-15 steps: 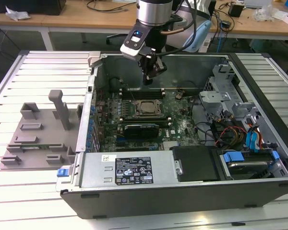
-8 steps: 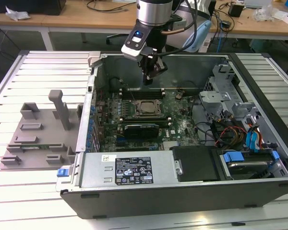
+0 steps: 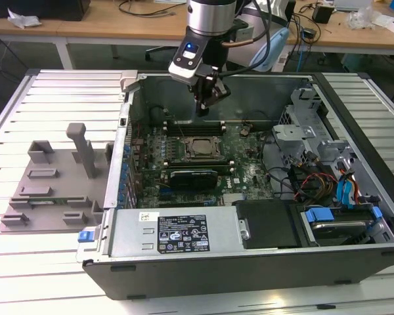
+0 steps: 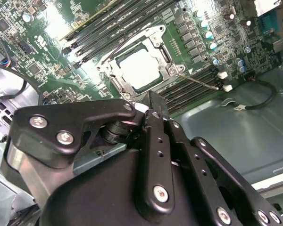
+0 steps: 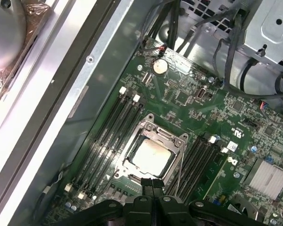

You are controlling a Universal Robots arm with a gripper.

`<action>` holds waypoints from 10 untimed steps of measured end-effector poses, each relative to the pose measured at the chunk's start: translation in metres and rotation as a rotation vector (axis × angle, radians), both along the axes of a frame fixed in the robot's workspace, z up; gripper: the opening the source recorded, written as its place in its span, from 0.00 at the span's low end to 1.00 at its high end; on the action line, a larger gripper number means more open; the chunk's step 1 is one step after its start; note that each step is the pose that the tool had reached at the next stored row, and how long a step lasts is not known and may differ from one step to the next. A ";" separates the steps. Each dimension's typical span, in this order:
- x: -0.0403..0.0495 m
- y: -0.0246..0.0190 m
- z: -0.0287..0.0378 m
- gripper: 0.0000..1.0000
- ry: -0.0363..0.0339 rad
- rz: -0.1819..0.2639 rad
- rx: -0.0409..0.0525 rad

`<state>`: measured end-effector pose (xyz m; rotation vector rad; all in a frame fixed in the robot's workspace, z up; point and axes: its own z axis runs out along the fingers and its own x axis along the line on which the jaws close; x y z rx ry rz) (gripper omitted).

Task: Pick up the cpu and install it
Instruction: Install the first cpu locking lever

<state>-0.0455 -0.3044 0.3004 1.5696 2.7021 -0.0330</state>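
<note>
The cpu point(image 3: 196, 147) lies flat inside the metal socket frame point(image 5: 166, 137) on the green motherboard, silvery top plate up. It shows in both wrist views, cpu point(image 4: 139, 69) and cpu point(image 5: 151, 155). My gripper point(image 3: 202, 110) hangs above the open computer case, a little behind the socket and well clear of the board. Its two black fingers point(image 5: 150, 184) are pressed together with nothing held between them. In the second wrist view the gripper point(image 4: 142, 107) sits above the socket's near edge. The socket's wire lever point(image 4: 198, 81) sticks out to one side.
A grey plastic tray point(image 3: 52, 190) with upright posts rests on the slatted table at the exterior view's left. Memory slots point(image 5: 114, 129) flank the socket. The case wall point(image 3: 125, 131), a drive cage point(image 3: 302, 125) and loose cables point(image 3: 315, 184) crowd the exterior view's right.
</note>
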 end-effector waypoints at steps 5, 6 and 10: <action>0.0000 0.0000 0.0000 0.11 0.0000 0.025 0.0000; 0.0000 0.0000 0.0000 0.11 0.0000 0.036 0.0001; 0.0000 0.0000 0.0000 0.11 0.0000 0.057 0.0000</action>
